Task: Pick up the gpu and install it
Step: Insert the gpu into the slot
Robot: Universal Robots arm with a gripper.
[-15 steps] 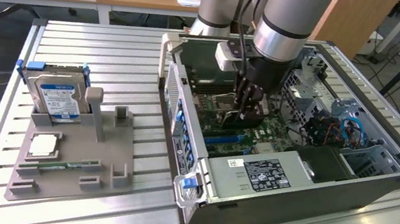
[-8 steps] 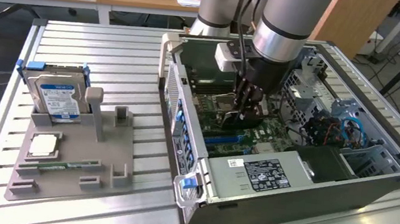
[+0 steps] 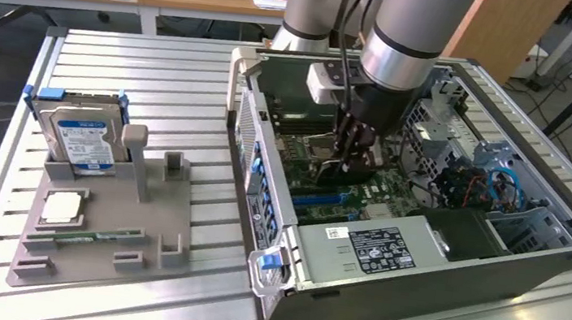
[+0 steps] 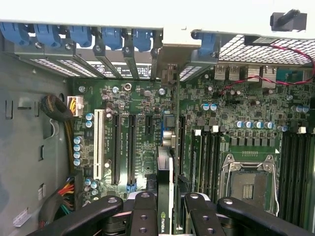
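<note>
Exterior view: you're looking at the arm reaching down into the open PC case (image 3: 445, 294), which is lying on its side on the slatted table (image 3: 143, 77).
Gripper (ext): gripper (image 3: 351, 153) is hanging low over the board, fingers clamping a thin dark card, the gpu (image 3: 336, 164).
GPU pose (ext): card is standing on edge below the fingers, lower edge near the board; can't tell if it's touching.
Off to side: hard drive (image 3: 85, 139) + memory stick (image 3: 91, 234) are sitting on the grey holder (image 3: 99, 264), well apart from the gripper, on the exterior view's left.
Wrist view: you're looking down onto the motherboard (image 4: 147, 98).
Gripper (wrist): gripper (image 4: 168, 206) is pinching the gpu (image 4: 164, 177) btwn both fingers, jaws partway in, closed on the card.
Key relation: gpu is sitting directly under the gripper, its long axis running parallel to the black expansion slots (image 4: 132, 147). It's lying just beside them, on the side toward the CPU socket (image 4: 248, 184).
Judgement: card seems to be lining up w/ a slot; you can't confirm seating from here.
</note>
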